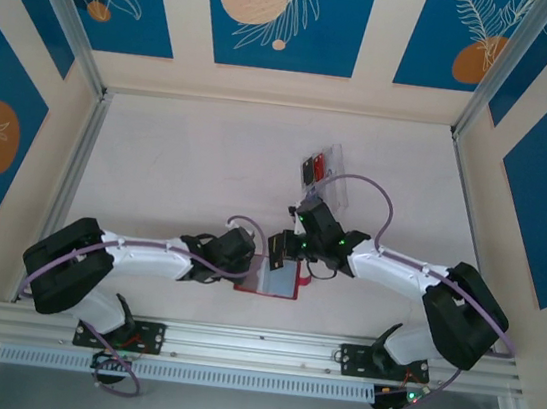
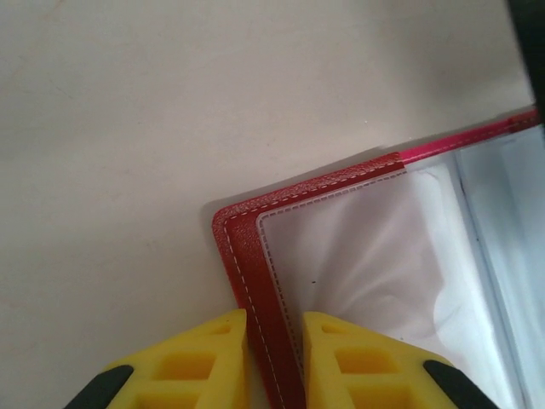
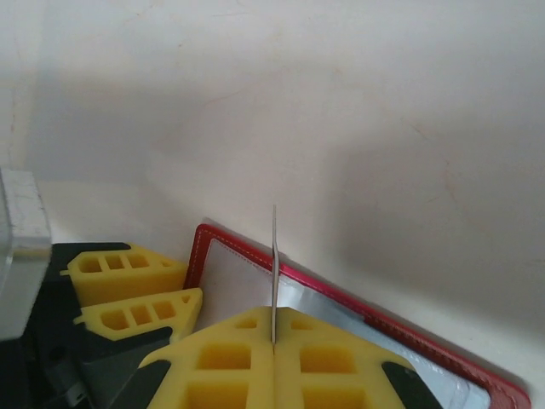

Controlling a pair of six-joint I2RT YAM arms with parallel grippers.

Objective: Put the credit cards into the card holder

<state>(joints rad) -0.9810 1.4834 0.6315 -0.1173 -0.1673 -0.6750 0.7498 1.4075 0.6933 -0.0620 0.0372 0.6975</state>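
Two yellow foam fingers of the right gripper [image 3: 273,336] are pressing flat together on a thin, stiff plastic credit card [image 3: 274,247]. They are holding it on edge just above the far border of the open red leather-like card holder [image 1: 274,279], which is lying flat on the pale table [image 1: 178,162] between the arms. The left gripper [image 2: 274,358] is sitting at the holder's left edge with its jaws narrowed, straddling the stitched red border; whether it is actually pinching the cover I cannot tell. More cards, red and black [image 1: 312,168], are lying in a clear plastic tray [image 1: 341,153] beyond the holder. The held card is looking light, rigid and slick, so gripping it near one end is leaving the leading edge free for a sleeve. The holder is probably behaving soft and floppy, with its clear sleeves clinging shut. Steadying it at the stitched border, clear of the sleeve mouths, is looking like the safer hold.
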